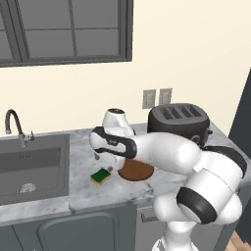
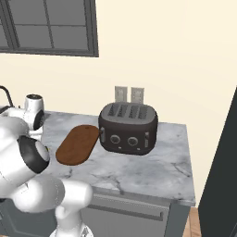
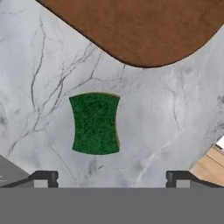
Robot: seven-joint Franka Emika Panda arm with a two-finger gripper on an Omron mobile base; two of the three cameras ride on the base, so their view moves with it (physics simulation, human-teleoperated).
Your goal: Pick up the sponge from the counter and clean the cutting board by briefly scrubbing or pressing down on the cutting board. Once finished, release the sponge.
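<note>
The tool [image 3: 112, 177] hangs wide over the sponge [image 3: 95, 123] near the counter's [image 3: 175, 109] front edge; being off-centre, one finger could clip and shove it.

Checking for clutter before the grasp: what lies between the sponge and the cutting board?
Nothing but bare marbled counter. In the hand view, a strip of stone separates the sponge from the rounded end of the cutting board; they do not touch.
</note>
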